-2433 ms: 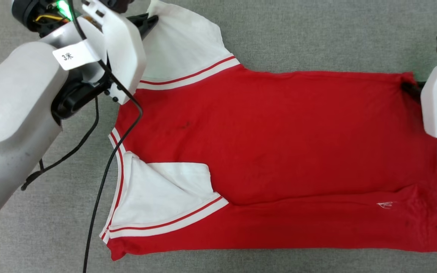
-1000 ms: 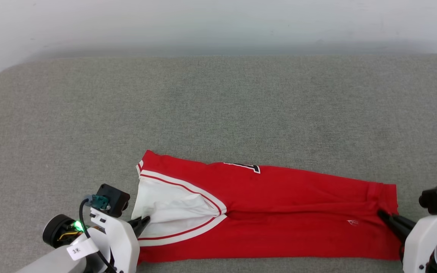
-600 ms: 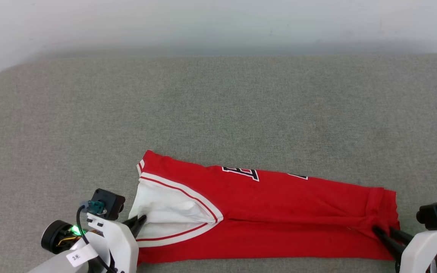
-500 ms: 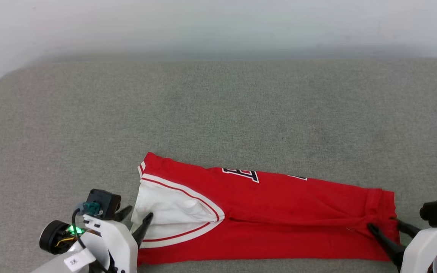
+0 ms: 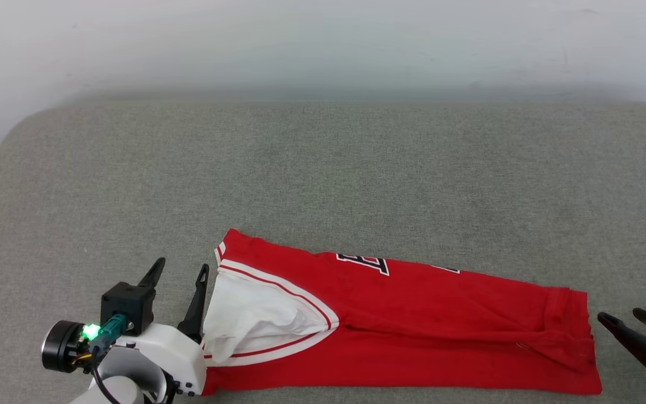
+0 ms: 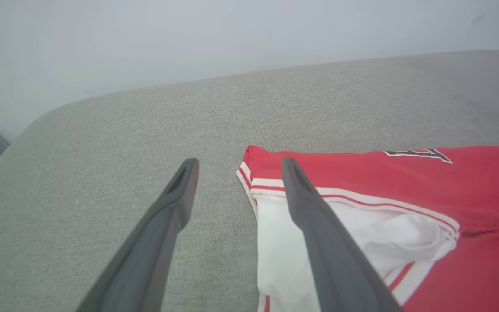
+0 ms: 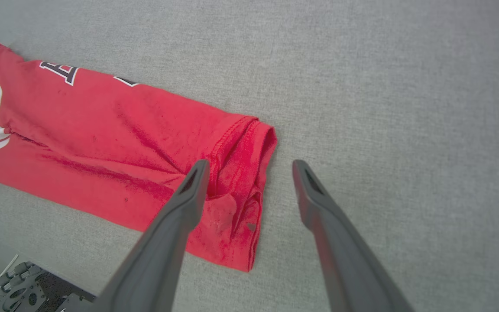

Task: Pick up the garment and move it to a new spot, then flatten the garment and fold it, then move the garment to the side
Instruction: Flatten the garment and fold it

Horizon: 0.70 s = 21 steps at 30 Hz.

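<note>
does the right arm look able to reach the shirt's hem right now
Probably yes: the right gripper, jaws open, sits just beside the hem of the garment, nothing lying between them.

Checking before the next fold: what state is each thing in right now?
Shirt: folded into a long strip, lying on the grey surface, not gripped.
Left gripper: open, empty, at the sleeve end.
Right gripper: open, empty, at the hem end.

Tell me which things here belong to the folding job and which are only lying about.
Belong to the job:
- red shirt, lying in a long folded strip
- left claw, open beside the white sleeve end
- right claw, open beside the hem end

Only there:
- grey cushion under the shirt
- white wall behind it
</note>
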Available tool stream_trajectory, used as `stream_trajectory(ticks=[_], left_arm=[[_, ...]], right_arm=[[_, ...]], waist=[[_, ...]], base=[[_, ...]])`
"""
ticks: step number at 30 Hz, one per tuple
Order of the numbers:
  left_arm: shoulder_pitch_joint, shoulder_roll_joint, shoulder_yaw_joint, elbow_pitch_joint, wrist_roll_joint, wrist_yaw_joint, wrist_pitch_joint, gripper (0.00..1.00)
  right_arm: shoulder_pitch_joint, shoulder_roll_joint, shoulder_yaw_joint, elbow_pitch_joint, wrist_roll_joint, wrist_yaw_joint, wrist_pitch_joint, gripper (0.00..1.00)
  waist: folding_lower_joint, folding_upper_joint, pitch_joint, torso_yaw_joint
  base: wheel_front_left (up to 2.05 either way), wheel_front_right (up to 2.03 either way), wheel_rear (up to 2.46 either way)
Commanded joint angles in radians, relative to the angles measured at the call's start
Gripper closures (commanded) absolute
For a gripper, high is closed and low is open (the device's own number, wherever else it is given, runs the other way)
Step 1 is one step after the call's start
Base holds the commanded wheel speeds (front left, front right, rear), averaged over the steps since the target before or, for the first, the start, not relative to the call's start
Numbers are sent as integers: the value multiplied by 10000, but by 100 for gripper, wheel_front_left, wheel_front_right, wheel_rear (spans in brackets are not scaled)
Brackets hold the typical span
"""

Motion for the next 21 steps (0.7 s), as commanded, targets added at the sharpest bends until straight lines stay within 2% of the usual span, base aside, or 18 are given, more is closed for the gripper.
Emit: stream_trajectory(ticks=[1, 5, 10, 21], left_arm=[[135, -107, 201, -9, 244, 221, -126, 0], [256, -405, 662, 27, 768, 570, -224, 0], [577, -868, 1577, -224, 1782, 822, -239, 0], [1825, -2070, 3692, -617, 3763, 597, -235, 0]], right_arm=[[54, -130, -142, 139, 305, -8, 424, 0], [-201, -226, -191, 551, 849, -7, 1427, 0], [-577, 91, -54, 1200, 1032, -7, 1809, 0], [-1112, 930, 1032, 2554, 1328, -7, 1371, 0]], waist=[[0, -1, 40, 77], [0, -1, 152, 213], [0, -1, 300, 411], [0, -1, 517, 705]], base=[[0, 0, 0], [0, 0, 0], [0, 0, 0], [0, 0, 0]])
